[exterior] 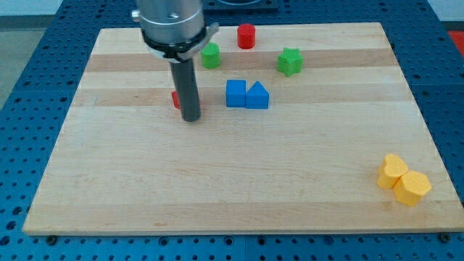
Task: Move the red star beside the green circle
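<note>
My tip (191,118) sat w/ nothing held, touching or just in front of red star (175,99), mostly hidden behind rod; green circle (210,56) lay near view's top, just left of middle.

desk (239,181): pale wood, boards with visible grain, smooth, faint sheen
surface around the desk (14,145): blue, looks like metal or hard plastic, dotted with a grid of holes
rod (187,87): dark, smooth, semi-matt; its collar (172,22) above is grey metal with a soft shine
my tip (191,119): same dark matt finish, resting on the wood
red star (176,99): mostly hidden behind the rod, matt red
green circle (211,56), blue blocks (246,95), yellow blocks (403,181): solid colour, smooth, matt, plastic or painted
</note>
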You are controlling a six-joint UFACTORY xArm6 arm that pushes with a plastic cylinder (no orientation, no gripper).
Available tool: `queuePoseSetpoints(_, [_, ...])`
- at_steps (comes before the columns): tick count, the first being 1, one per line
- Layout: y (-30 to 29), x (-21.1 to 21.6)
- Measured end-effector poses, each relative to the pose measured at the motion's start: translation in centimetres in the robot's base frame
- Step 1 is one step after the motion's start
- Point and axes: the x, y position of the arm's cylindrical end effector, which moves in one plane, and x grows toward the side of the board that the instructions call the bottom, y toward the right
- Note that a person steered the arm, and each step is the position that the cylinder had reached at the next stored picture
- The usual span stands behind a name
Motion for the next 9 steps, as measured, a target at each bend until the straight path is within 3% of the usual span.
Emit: queuePoseSetpoints(9, [-1.9,-12.5])
